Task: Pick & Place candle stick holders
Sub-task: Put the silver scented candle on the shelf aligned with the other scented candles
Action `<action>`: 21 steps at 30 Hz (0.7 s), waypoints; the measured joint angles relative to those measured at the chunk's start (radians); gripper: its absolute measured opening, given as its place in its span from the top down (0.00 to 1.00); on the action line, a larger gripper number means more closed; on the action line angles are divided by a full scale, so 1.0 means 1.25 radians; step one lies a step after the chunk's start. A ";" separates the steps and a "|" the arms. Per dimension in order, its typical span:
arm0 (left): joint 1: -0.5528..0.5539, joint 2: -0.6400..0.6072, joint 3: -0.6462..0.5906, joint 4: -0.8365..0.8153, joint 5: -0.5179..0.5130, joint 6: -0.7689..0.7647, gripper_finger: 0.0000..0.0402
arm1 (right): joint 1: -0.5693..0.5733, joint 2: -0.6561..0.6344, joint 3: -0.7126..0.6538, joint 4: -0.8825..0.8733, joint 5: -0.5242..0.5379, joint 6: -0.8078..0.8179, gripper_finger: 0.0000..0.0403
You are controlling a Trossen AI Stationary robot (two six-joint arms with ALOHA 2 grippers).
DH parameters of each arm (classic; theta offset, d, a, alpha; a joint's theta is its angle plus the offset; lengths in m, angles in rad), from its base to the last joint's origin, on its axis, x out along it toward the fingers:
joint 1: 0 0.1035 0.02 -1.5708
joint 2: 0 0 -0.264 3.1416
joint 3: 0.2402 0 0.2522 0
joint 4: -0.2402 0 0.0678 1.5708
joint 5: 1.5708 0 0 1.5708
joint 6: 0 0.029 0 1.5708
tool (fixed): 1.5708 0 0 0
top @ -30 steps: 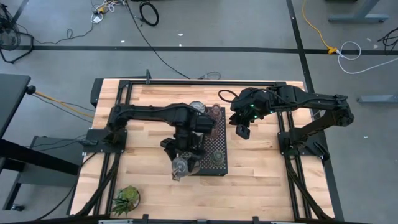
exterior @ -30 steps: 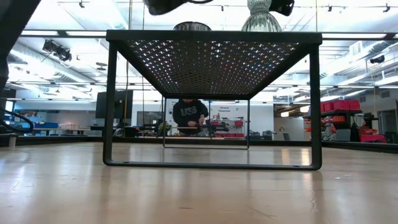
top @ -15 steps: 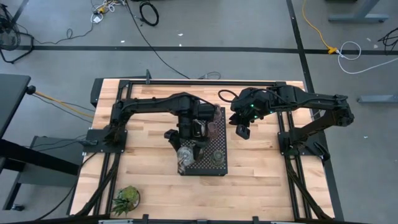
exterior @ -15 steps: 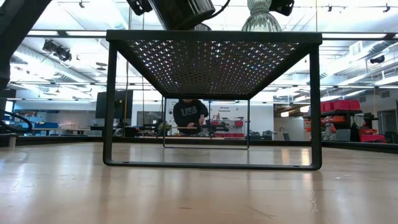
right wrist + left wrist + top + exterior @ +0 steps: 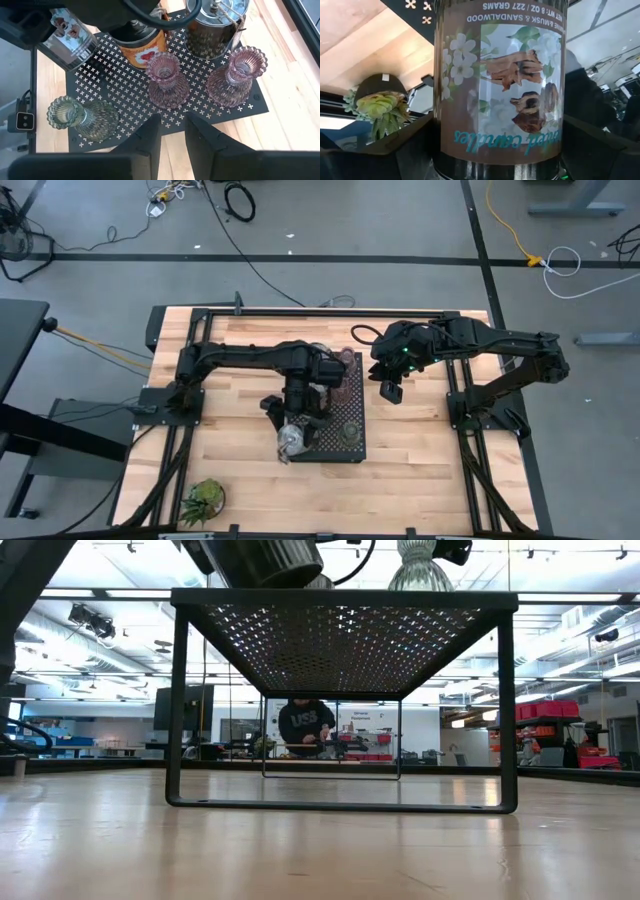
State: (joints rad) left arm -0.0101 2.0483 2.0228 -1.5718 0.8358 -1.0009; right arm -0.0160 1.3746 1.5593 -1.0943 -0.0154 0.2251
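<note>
Holders sit on the black tray (image 5: 352, 412) at mid-table, and one silvery tin (image 5: 500, 85) is in the left gripper (image 5: 292, 430). The left wrist view shows the fingers (image 5: 395, 150) closed against the tin's sides, their pads touching the label. That label is brown with white blossoms, cinnamon sticks and upside-down print giving a weight and a sandalwood scent. In the high view the tin (image 5: 291, 442) hangs over the tray's front left corner, partly past the edge. In the low view it appears as a shiny cylinder (image 5: 265, 558) just above the tray top; whether it touches the top cannot be told.

The right gripper (image 5: 390, 390) hovers beside the tray's right edge, fingers (image 5: 145, 142) a little apart, holding nothing.

From the right wrist view, two pink glass holders (image 5: 167, 80) (image 5: 235, 82) stand upright side by side on the perforated top, ribbed with beaded rims. An olive-green glass holder (image 5: 80, 117) stands well apart from them. Two more tins stand beyond the pink ones, one with an orange label (image 5: 142, 47) and one dark with a wire handle (image 5: 215, 30).

A spiky plant (image 5: 203, 500) sits near the table's front left corner.
</note>
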 joint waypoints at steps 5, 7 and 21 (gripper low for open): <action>0.005 0.000 0.000 0.000 -0.006 -0.001 0.10 | 0.000 0.000 0.000 0.001 0.000 -0.002 0.79; 0.005 0.000 0.000 0.000 -0.019 -0.001 0.08 | 0.000 0.000 0.000 0.001 0.000 -0.002 0.79; 0.010 0.000 0.000 -0.001 -0.027 0.032 0.05 | 0.000 0.000 0.000 0.001 0.000 -0.002 0.79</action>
State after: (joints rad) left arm 0.0020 2.0483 2.0228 -1.5726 0.8016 -0.9604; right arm -0.0162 1.3746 1.5593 -1.0927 -0.0154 0.2222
